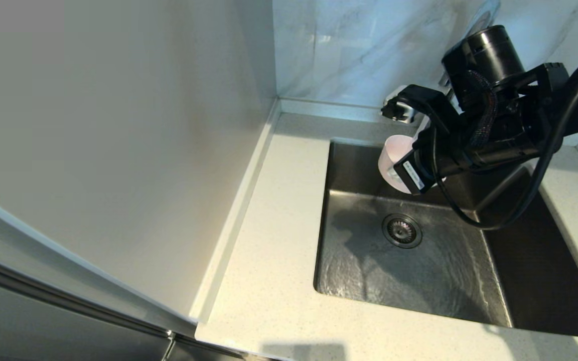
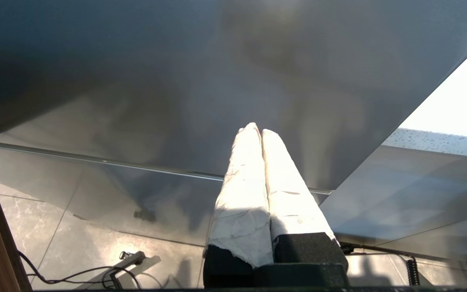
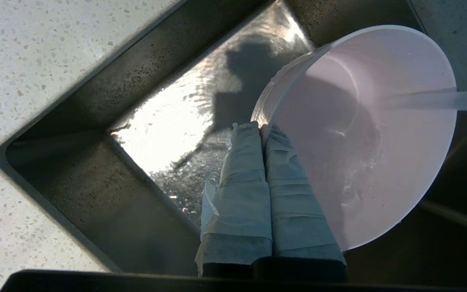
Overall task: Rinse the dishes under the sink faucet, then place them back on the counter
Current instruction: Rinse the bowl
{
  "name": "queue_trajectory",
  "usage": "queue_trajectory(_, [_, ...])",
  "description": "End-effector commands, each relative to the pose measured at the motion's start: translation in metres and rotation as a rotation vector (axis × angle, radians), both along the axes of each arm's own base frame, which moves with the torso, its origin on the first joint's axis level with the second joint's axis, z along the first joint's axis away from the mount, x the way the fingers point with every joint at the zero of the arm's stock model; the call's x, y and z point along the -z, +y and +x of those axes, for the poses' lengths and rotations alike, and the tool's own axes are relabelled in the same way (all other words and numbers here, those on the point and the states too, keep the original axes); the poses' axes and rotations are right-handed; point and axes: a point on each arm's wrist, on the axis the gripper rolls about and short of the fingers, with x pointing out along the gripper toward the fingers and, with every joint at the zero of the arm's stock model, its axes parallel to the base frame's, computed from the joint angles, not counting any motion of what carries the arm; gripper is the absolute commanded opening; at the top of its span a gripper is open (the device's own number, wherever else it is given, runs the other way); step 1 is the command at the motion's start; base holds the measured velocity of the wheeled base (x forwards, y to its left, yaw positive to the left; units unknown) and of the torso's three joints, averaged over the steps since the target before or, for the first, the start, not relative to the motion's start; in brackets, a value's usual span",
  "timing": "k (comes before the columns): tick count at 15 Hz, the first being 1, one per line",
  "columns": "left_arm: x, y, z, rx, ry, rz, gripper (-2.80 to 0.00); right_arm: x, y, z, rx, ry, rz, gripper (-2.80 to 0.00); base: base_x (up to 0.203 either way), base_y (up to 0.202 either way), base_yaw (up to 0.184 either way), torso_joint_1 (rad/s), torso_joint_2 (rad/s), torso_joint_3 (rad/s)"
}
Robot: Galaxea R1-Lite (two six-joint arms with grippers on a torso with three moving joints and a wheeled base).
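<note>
My right gripper (image 3: pixel 260 126) is shut on the rim of the pale pink bowl (image 3: pixel 379 142), one finger inside and one outside. It holds the bowl (image 1: pixel 392 158) tilted on its side over the back of the steel sink (image 1: pixel 359 271), below the chrome faucet (image 1: pixel 483 16). A thin stream of water (image 3: pixel 440 100) runs into the bowl, and drops cling to its inner wall. The right gripper (image 1: pixel 409 168) is mostly hidden behind its own wrist in the head view. The plate is out of view. My left gripper (image 2: pixel 256 129) is shut on nothing, parked low beside a steel panel.
Water sheets across the sink floor around the round drain strainer (image 1: pixel 402 230). The speckled counter (image 1: pixel 279 200) runs along the sink's left and front, ending at a plain wall (image 1: pixel 118 150) on the left. A black cable (image 1: pixel 530 200) from the right arm hangs over the basin.
</note>
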Motion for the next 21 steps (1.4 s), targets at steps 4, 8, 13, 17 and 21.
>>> queue_trajectory(4, [0.0000, 0.0000, 0.0000, -0.001, 0.000, 0.000, -2.80, 0.0030, 0.0002, 0.0019, 0.027, 0.001, -0.025, -2.80, 0.000, 0.000, 0.000, 0.000, 0.00, 0.000])
queue_trajectory(8, [0.0000, 0.0000, 0.0000, 0.001, 0.000, 0.000, -2.80, 0.0048, -0.0008, 0.0036, 0.038, 0.004, -0.032, -2.80, 0.000, 0.000, 0.000, 0.000, 0.00, 0.000])
queue_trajectory(13, [0.0000, 0.0000, 0.0000, -0.001, 0.000, 0.000, -2.80, 0.0058, -0.0007, 0.0056, 0.049, 0.002, -0.039, -2.80, 0.000, 0.000, 0.000, 0.000, 0.00, 0.000])
queue_trajectory(17, [0.0000, 0.0000, 0.0000, 0.000, 0.000, 0.000, -2.80, 0.0060, -0.0003, 0.0057, 0.054, -0.001, -0.046, -2.80, 0.000, 0.000, 0.000, 0.000, 0.00, 0.000])
queue_trajectory(21, [0.0000, 0.0000, 0.0000, 0.000, 0.000, 0.000, -2.80, 0.0075, -0.0014, 0.0070, 0.078, -0.003, -0.063, -2.80, 0.000, 0.000, 0.000, 0.000, 0.00, 0.000])
